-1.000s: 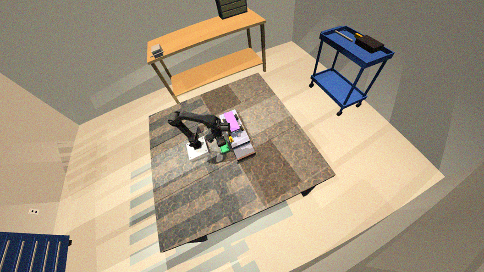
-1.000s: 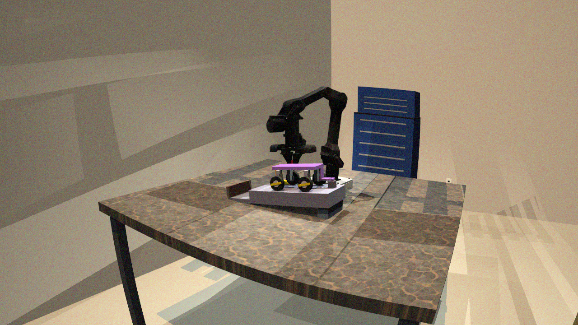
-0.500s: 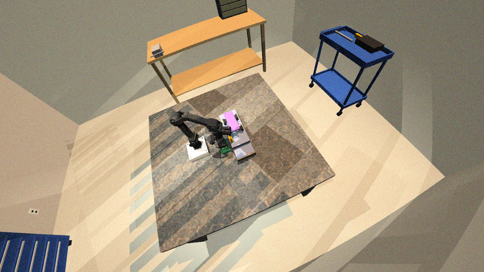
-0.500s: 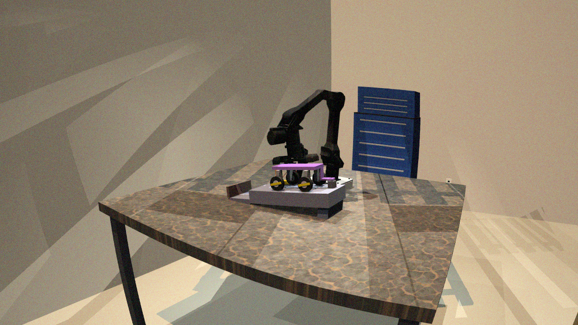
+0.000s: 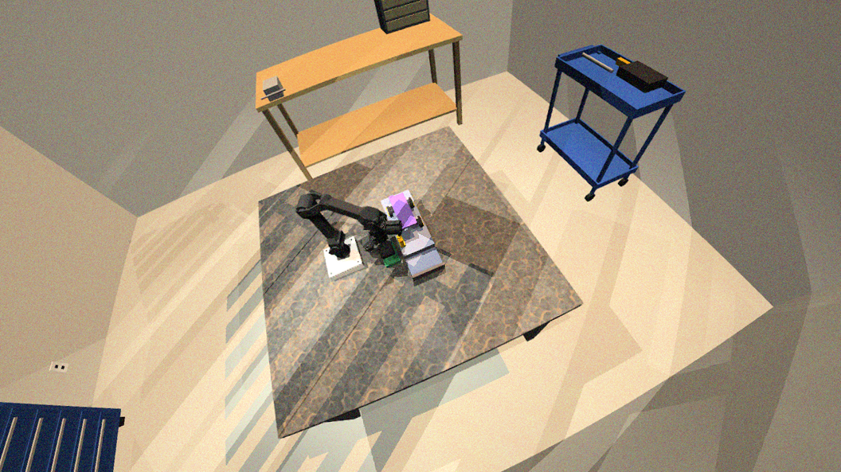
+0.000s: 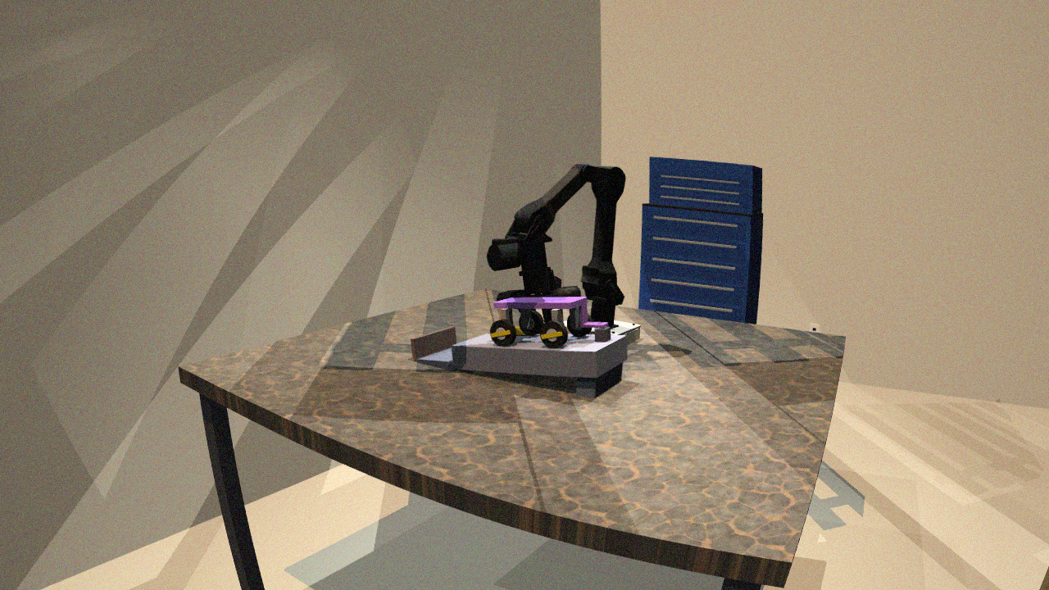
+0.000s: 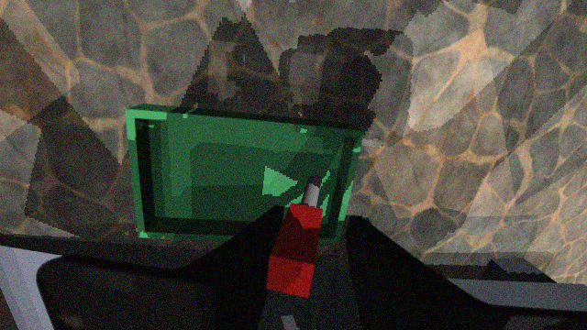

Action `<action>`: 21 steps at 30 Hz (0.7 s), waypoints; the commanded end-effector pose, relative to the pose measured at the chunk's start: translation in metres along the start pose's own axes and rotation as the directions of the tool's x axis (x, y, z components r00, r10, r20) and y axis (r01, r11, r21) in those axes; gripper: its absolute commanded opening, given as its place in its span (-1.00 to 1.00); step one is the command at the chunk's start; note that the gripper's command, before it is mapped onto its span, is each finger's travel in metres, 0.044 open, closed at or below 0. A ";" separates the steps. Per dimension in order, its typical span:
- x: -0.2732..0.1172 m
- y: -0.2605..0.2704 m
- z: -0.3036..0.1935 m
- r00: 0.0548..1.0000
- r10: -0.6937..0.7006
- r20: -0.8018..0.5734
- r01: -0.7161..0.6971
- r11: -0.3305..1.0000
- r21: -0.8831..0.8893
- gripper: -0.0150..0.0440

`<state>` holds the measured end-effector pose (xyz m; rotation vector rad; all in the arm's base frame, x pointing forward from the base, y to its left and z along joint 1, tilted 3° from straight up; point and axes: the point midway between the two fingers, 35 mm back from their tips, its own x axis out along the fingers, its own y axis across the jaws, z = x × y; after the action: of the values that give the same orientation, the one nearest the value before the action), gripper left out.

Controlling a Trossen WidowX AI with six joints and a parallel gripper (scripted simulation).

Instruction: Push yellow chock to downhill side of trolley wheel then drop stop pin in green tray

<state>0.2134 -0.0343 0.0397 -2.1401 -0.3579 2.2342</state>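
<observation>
My gripper is slightly open, low over the green tray. The red-headed stop pin is loose between the fingers, with a gap to the right finger. It leans, with its grey shaft over the tray's right part. The purple trolley stands on its wheels on the pale ramp. The yellow chock is on the ramp at the trolley's downhill side. The arm hides the near wheel there, so I cannot tell whether they touch.
The ramp stands right beside the tray, with an upright end board at its low end. The arm's white base plate is on the tray's other side. A workbench and a blue cart stand beyond the table.
</observation>
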 end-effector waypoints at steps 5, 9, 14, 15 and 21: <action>0.001 0.006 0.000 1.000 -0.004 -0.002 0.004 1.000 -0.001 0.15; 0.002 0.008 0.000 1.000 -0.004 -0.002 0.004 1.000 -0.001 0.15; 0.002 0.011 0.001 1.000 -0.003 -0.002 0.003 1.000 -0.001 0.15; 0.003 0.011 0.001 1.000 -0.003 -0.002 0.003 1.000 -0.001 0.15; 0.003 0.014 0.001 1.000 -0.003 -0.002 0.003 1.000 -0.001 0.15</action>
<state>0.2138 -0.0454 0.0350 -2.1361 -0.3556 2.2276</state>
